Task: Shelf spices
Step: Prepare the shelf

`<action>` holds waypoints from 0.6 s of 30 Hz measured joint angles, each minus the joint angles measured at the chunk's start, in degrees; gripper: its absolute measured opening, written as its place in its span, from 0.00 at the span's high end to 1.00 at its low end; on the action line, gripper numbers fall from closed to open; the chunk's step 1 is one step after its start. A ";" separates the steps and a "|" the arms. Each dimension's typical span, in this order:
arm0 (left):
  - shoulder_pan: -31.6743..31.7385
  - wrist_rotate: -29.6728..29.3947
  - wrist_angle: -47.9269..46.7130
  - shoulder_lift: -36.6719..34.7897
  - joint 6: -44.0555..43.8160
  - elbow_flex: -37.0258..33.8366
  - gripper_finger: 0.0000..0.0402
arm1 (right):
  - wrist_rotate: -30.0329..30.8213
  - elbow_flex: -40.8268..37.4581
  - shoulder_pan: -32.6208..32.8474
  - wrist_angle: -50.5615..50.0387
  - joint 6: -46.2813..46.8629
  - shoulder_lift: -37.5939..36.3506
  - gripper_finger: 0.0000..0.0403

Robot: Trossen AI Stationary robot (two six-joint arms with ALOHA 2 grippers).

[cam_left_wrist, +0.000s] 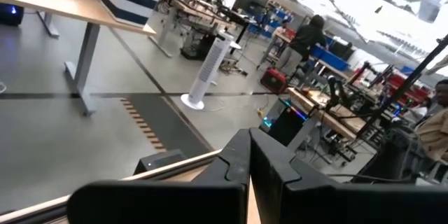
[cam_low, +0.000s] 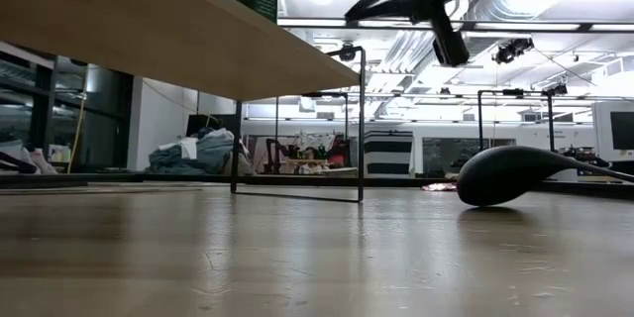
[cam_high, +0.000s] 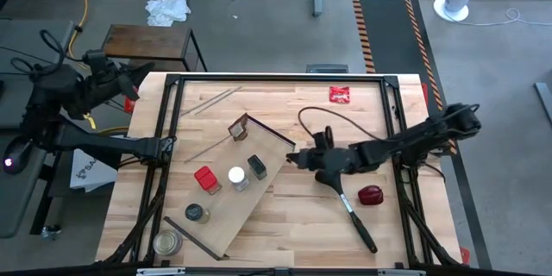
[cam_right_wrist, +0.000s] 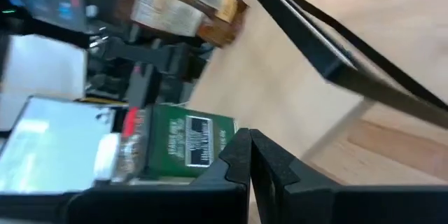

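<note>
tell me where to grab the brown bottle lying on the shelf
Grip the brown bottle across its body, coming from straight above. It lies on its side at the shelf's far corner, so the cap can't be pinched from overhead. Set the jaws across its narrow width. The right gripper, jaws shut, is nearest.

No lettering is legible; the green label on the small black box is blurred
</note>
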 joint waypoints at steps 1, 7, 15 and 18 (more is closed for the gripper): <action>0.00 0.01 -0.30 0.02 0.04 0.00 1.00 | 0.74 1.32 0.17 -0.44 0.70 1.21 1.00; 0.00 4.02 -4.35 0.02 -0.60 0.00 1.00 | 4.79 8.34 -0.35 -15.22 3.93 4.49 1.00; 0.00 14.23 -12.28 0.10 -7.57 0.00 1.00 | 8.96 10.24 -1.34 -23.39 7.15 3.93 1.00; 0.00 17.27 -17.95 0.12 -12.26 -0.30 1.00 | 9.10 10.24 -2.36 -24.31 7.08 3.99 1.00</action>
